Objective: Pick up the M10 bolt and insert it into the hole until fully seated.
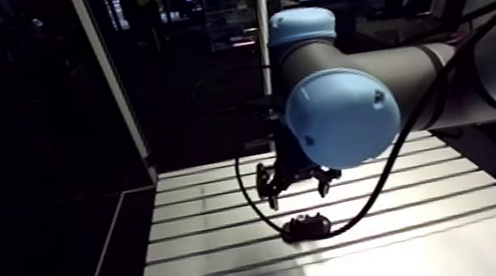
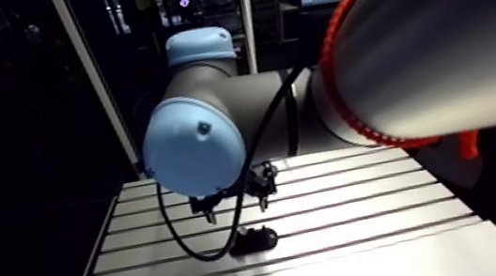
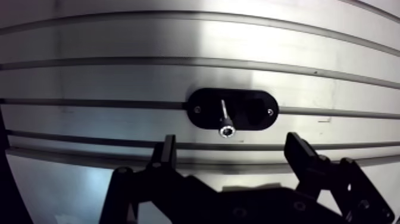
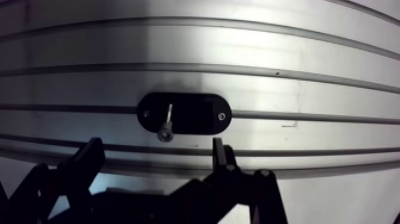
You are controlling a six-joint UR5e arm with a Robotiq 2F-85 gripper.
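- A black oval block (image 3: 207, 117) lay on the tabletop (image 3: 178, 77), across one of its grooves.
- A bolt (image 3: 224, 117) rose from the block's left half, its shiny head towards the camera.
- The pincer (image 3: 231, 140) hung just short of the block, its fingers wide apart and clear of the bolt.

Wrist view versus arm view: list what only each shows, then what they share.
Wrist view only: the bolt sticking up from the black block, the block's two small screws, and the open, empty fingers. Arm view only: the arm's light-blue joint cap. Both: the block on the slotted table, with the gripper near it.
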